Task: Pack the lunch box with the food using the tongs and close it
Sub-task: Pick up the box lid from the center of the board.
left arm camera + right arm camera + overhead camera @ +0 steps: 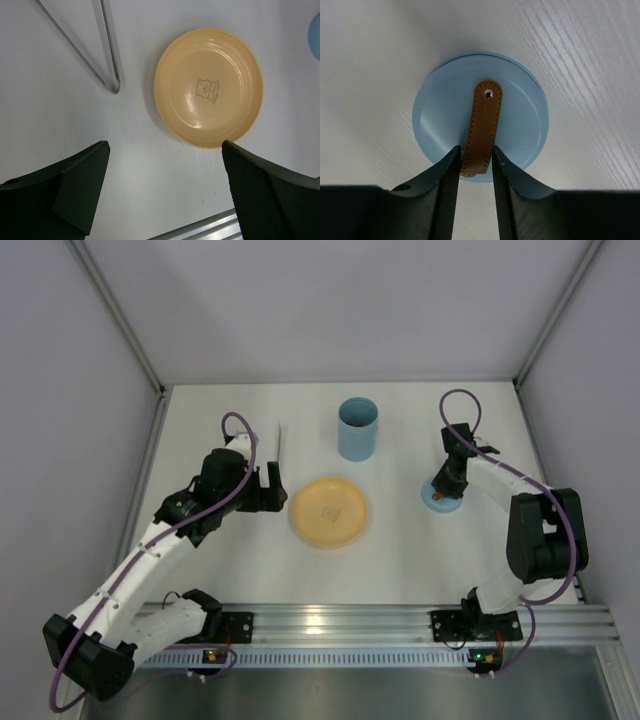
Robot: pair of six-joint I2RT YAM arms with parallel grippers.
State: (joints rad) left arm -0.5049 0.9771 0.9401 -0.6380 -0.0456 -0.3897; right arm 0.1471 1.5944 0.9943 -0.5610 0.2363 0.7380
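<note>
My left pincer (270, 487) hangs wide open and empty over the worktop (230, 560). The tongs (114, 82) lie just beyond it. The yellow plate (329, 512) sits right of them, with the lunch box (358, 428) upright behind. My right pincer (476, 150) pinches the brown strap (481, 130) on the blue lid (520, 120).

One arm spread wide, the other pinching.
The left arm (150, 550) reached toward 1 o'clock, left jaws spread wide and facing 3 o'clock. The right arm (500, 480) bent back toward 10 o'clock, right jaws pointing down, pinched against a brown strap (482, 125).
</note>
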